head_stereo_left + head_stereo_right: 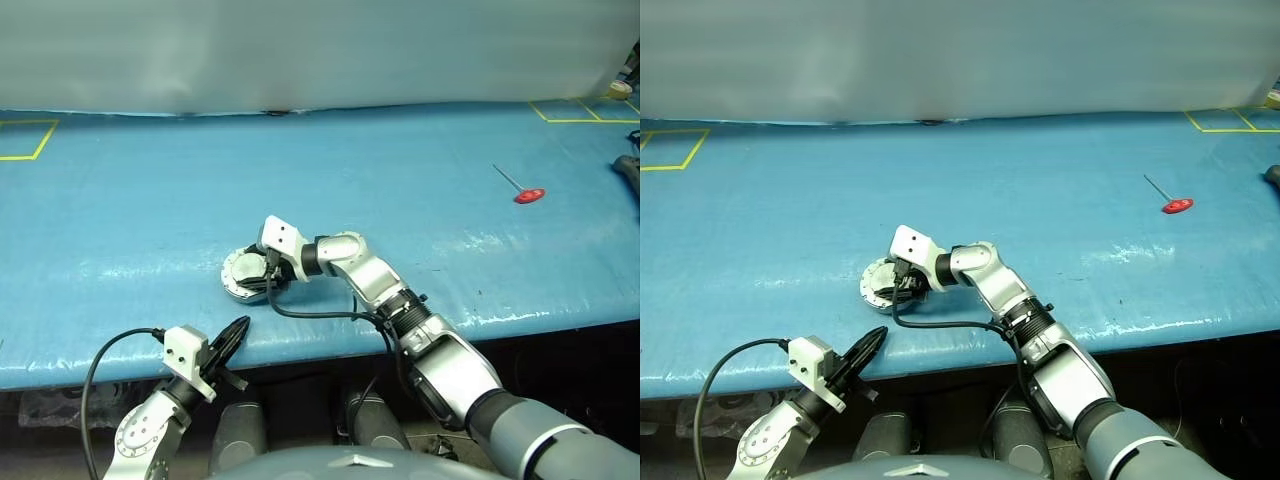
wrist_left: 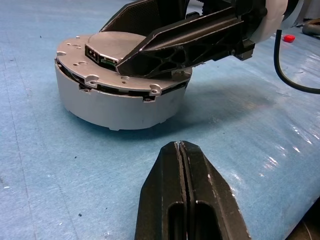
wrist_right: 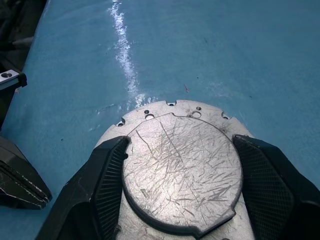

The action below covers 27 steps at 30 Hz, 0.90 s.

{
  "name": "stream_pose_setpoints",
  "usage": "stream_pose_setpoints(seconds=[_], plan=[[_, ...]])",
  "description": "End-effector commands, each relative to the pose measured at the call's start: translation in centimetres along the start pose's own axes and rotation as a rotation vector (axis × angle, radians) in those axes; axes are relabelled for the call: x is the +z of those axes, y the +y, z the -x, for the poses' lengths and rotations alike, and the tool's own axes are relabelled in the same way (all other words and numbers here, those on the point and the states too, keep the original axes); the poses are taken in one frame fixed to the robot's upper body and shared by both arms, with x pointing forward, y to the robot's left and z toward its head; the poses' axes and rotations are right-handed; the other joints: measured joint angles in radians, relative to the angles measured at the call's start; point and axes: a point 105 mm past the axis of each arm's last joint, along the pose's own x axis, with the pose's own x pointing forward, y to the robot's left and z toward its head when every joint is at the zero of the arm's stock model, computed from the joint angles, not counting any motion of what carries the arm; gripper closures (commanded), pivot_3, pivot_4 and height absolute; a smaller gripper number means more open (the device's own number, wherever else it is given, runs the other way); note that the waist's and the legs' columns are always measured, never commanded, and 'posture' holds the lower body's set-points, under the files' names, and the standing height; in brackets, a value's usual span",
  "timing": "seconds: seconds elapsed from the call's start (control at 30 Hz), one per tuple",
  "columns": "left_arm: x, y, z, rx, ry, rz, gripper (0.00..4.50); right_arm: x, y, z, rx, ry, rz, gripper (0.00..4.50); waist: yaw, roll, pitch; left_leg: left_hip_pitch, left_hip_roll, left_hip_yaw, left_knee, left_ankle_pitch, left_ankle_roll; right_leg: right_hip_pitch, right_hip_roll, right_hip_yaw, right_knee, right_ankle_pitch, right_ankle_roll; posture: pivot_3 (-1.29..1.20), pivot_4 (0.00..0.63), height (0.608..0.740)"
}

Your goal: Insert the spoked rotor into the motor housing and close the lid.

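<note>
On the bench (image 1: 120,260) sat 1 motor housing (image 2: 115,102) with 1 lid (image 3: 182,172) not fully closed, right gripper (image 3: 180,165) fingers straddling its raised centre, left gripper (image 2: 182,150) fingers pressed together, 1 red-handled tool (image 1: 528,194) lying well apart.

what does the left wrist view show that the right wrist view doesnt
Left wrist view: the motor housing side wall under the lid, and the shut left gripper.

Right wrist view: the lid's scratched raised centre from above, with a right gripper finger on each side of it.

Both: the lid, the right gripper and the blue table.
</note>
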Motion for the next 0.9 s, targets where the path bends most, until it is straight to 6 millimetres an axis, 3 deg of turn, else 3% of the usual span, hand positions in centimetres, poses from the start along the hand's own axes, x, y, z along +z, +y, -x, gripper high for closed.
stream_pose_setpoints(seconds=[0.03, 0.27, 0.9], plan=[[1.0, -0.4, -0.2, -0.016, -0.038, -0.006, 4.50, 0.9, -0.3, -0.1, -0.016, -0.002, -0.004, 1.46, 0.000, 0.000, 0.000, 0.000, 0.000, 0.000, 0.000, 0.000, 0.000, 0.000, 0.000, 0.000, 0.000, 0.000, 0.000, 0.00, 0.150, 0.740], [1.0, -0.5, -0.3, -0.021, -0.038, -0.002, 4.50, 1.7, 0.4, -0.4, 0.006, -0.016, -0.035, 1.46, -0.001, 0.000, 0.000, 0.001, 0.000, 0.000, 0.000, 0.000, 0.000, 0.000, 0.000, 0.000, 0.001, 0.000, 0.000, 0.00, 0.150, 0.740], [0.8, -0.4, -0.3, -0.018, -0.038, -0.001, 4.50, 0.6, 0.0, -0.3, -0.035, -0.018, 0.050, 1.46, -0.001, 0.000, 0.000, 0.001, 0.000, 0.000, 0.000, 0.000, 0.000, 0.000, 0.000, 0.000, 0.001, 0.000, 0.000, 0.00, 0.150, 0.740]])
